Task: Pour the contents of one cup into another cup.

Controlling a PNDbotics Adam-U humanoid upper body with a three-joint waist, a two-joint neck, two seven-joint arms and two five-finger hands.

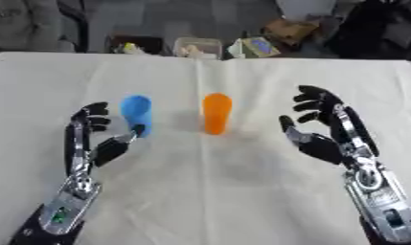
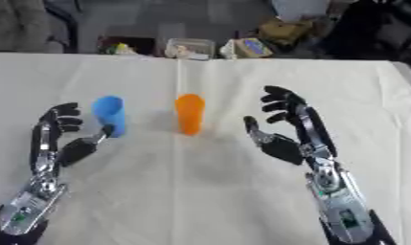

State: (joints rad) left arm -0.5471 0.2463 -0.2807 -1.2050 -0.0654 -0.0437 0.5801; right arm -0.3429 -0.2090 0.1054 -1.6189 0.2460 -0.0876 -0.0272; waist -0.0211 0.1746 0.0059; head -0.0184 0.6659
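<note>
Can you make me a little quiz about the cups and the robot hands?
1. True or false: the blue cup and the orange cup both stand upright on the white table.
2. Which cup is nearest the left robot hand? A blue, B orange.
3. Fill in: the right robot hand is ____, holding nothing.

Key: 1 true. 2 A; the thumb is close by the blue cup, though I cannot tell whether it touches. 3 open; it stands apart from the orange cup.
</note>
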